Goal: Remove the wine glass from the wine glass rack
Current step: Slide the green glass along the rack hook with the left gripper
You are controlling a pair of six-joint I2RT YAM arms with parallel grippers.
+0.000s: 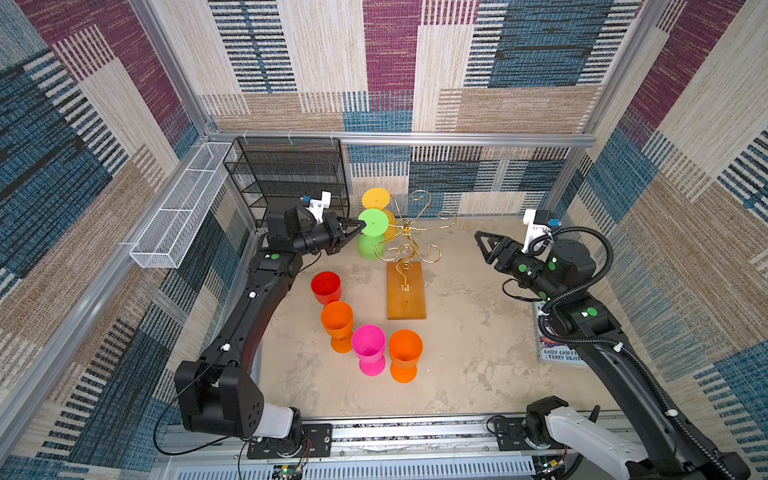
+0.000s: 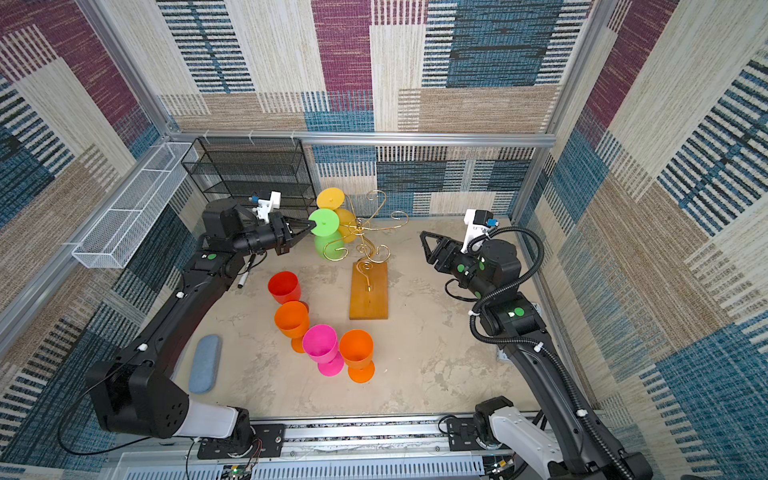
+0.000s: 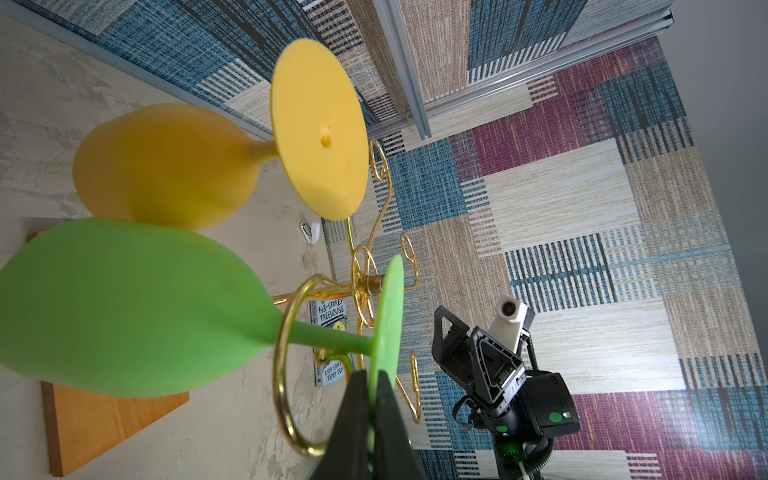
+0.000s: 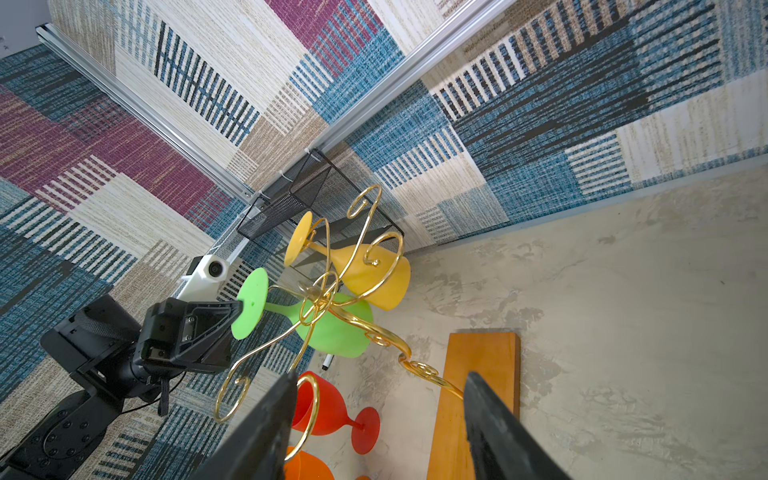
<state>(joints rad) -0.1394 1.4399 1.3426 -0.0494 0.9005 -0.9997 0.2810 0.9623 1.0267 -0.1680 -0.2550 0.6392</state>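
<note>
Nearest to us, both arms come off the rail at the front edge. The left one runs up the left side and folds at the wrist, so the left gripper (image 1: pixel 360 226) points flat across toward the middle. The right one climbs the right side and aims the right gripper (image 1: pixel 482 243) back the other way, jaws apart with nothing in them, well clear of everything. Between the arms we've got four glasses standing on the table: two orange glasses (image 1: pixel 405 351), a pink glass (image 1: pixel 368 345) and a red glass (image 1: pixel 327 286). Just past those sits the wooden base (image 1: pixel 406 291) of the wine glass rack (image 1: pixel 405 226). The green wine glass (image 1: pixel 368 247) hangs bowl-down on the rack's left side, stem through a gold loop, and the left gripper is pinched tight on the rim of its foot. A yellow glass (image 1: pixel 375 198) hangs right behind it, with the black mesh shelf (image 1: pixel 291 174) at the back.
</note>
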